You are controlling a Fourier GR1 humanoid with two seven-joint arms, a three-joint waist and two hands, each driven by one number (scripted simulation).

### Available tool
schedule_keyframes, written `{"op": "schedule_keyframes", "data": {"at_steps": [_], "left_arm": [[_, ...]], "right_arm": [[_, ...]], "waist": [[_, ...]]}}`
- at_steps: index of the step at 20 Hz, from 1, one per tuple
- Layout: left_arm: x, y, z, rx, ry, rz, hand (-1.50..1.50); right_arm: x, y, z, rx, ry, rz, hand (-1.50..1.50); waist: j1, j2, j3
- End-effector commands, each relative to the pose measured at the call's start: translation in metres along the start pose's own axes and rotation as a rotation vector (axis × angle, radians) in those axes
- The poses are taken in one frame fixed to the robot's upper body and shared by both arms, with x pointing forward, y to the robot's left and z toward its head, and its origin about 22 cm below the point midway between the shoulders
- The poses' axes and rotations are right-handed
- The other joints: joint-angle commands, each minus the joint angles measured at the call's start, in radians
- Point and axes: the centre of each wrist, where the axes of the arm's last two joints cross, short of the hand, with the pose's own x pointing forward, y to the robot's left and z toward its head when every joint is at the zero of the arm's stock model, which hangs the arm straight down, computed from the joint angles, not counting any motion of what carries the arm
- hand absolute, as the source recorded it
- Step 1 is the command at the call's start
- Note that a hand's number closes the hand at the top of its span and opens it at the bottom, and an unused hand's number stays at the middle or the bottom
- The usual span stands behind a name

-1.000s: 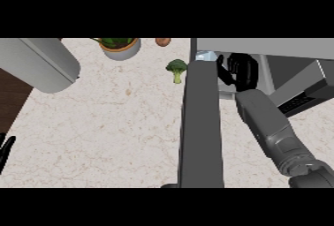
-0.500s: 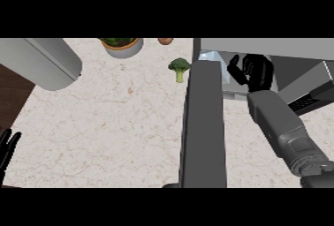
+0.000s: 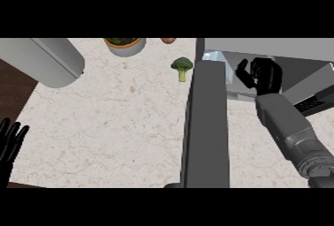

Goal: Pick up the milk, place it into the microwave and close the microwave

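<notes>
The milk shows as a small pale blue-white carton top just inside the microwave, at the left of its opening and mostly hidden by the door's upper end. The grey microwave door stands open and runs down the middle of the view. My right hand is in the microwave's opening, to the right of the milk and apart from it, fingers relaxed and holding nothing. My left hand rests open at the left edge, fingers up.
A broccoli lies on the marble counter just left of the door. A potted plant and a small brown object sit at the back. A large grey rounded appliance fills the upper left.
My right hand has drawn to the right inside the microwave, away from the milk, which stays put. My left hand has come further into view at the left edge.
</notes>
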Motion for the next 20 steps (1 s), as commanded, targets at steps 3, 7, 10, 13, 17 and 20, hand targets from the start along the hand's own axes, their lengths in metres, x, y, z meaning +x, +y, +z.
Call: {"op": "schedule_keyframes", "data": {"at_steps": [3,7,10,13,17,20], "left_arm": [[0.001,0.004,-0.001,-0.009,0.003,-0.008,-1.50],[-0.004,0.002,-0.013,-0.003,-0.005,-0.012,-1.50],[-0.008,0.004,-0.015,-0.011,0.016,-0.006,-1.50],[-0.009,-0.001,-0.014,-0.017,0.008,-0.016,-1.50],[-0.012,0.001,-0.016,-0.008,0.015,-0.014,-1.50],[-0.010,0.003,-0.017,-0.037,0.011,-0.006,-1.50]], "right_arm": [[-0.007,0.000,0.007,0.040,-0.041,0.081,-1.50],[0.008,0.003,-0.003,-0.004,-0.058,0.056,-1.50],[0.012,0.012,0.006,-0.020,-0.079,0.060,-1.50],[0.017,0.014,0.003,0.002,-0.088,0.065,-1.50],[0.023,0.022,0.009,0.040,-0.085,0.062,-1.50],[0.024,0.018,0.002,0.027,-0.077,0.058,-1.50]], "waist": [[0.026,0.004,0.000],[0.015,0.008,0.001],[0.008,0.005,0.001],[0.022,0.005,0.001],[0.014,0.000,-0.001],[0.011,-0.001,0.000]]}}
